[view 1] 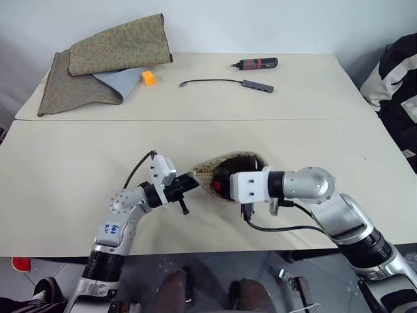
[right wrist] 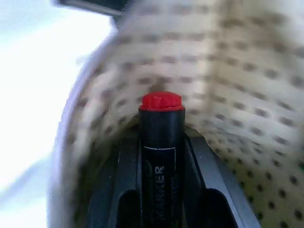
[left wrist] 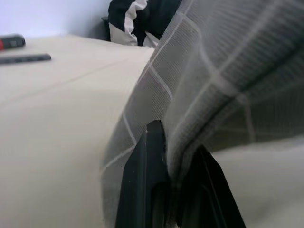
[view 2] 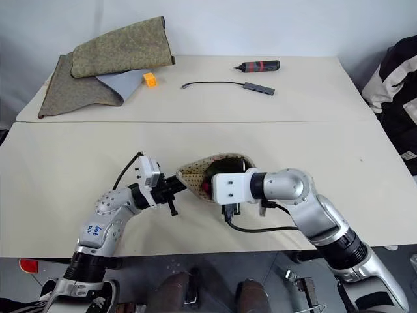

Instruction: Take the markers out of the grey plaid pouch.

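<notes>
Beige table (view 1: 78, 169), one grey plaid pouch (view 2: 195, 173) pinched by left tool (view 1: 190, 182), right tool (right wrist: 161, 142) gripping one red marker (right wrist: 161, 137).

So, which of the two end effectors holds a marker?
The right end effector: a black marker with a red cap sits between its fingers, inside the pouch. The left end effector pinches the grey plaid pouch fabric instead.

Premises present as a robot test room or lab rather than a home. Two plain beige tables (view 1: 313, 140) stand pushed together end to end against a bare pale wall (view 1: 260, 26). Loose bench items lie on the far table: a black-and-red pen-like tool (view 1: 258, 63), a cabled adapter (view 1: 258, 85), a small orange block (view 1: 149, 78) and an olive speckled cloth (view 1: 117, 49).
</notes>
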Controlling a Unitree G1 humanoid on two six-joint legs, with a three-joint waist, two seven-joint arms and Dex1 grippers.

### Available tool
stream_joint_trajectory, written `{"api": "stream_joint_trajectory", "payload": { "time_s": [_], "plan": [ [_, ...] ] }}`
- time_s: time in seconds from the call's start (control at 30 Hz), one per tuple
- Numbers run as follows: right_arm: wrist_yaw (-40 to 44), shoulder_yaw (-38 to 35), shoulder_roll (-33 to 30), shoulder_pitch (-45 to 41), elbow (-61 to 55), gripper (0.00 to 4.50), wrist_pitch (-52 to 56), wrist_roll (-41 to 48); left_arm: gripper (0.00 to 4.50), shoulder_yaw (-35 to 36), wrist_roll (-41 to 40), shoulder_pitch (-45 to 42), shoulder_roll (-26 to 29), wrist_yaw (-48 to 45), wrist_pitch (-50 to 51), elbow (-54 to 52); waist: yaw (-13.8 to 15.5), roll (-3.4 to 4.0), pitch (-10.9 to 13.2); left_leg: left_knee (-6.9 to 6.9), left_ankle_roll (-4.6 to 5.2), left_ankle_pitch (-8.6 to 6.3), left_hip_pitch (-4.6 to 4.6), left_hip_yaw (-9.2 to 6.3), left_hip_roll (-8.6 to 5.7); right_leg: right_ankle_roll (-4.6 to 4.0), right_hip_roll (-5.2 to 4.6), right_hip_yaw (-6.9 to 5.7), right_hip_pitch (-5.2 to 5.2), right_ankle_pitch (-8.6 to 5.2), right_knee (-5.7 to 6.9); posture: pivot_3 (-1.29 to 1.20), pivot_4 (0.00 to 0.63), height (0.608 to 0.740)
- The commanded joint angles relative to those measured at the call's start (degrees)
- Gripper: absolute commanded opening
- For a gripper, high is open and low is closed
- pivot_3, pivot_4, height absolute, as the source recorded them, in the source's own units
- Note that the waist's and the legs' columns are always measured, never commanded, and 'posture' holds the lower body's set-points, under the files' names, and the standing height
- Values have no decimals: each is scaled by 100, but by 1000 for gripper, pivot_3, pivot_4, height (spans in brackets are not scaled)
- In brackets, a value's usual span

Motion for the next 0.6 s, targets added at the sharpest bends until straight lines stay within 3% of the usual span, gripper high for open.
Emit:
{"api": "stream_joint_trajectory", "payload": {
  "time_s": [0.03, 0.3, 0.6],
  "plan": [
    [-121, -309, 358, -132, -190, 654, 14, 465, 0, 7, 68, -107, 27, 41, -133, -270, 0, 0, 0, 1, 0, 0, 1, -1, 0, 0, 0, -1, 2, 0, 0, 0, 150, 740],
    [-258, -1124, 671, -240, -201, 654, 689, 1422, 0, -91, 383, 75, 232, -123, -400, -249, 15, 0, 0, 6, 1, 0, -1, -13, -3, 0, 0, -7, 8, 0, -3, 0, 150, 740],
    [-702, -2569, 796, -830, -359, 654, 2625, 3518, 0, 118, 368, 144, 407, -152, -495, -144, -1, 1, 0, -1, 0, -1, -2, -13, -2, 0, -1, -5, 3, 0, -1, 0, 150, 740]
  ]
}}
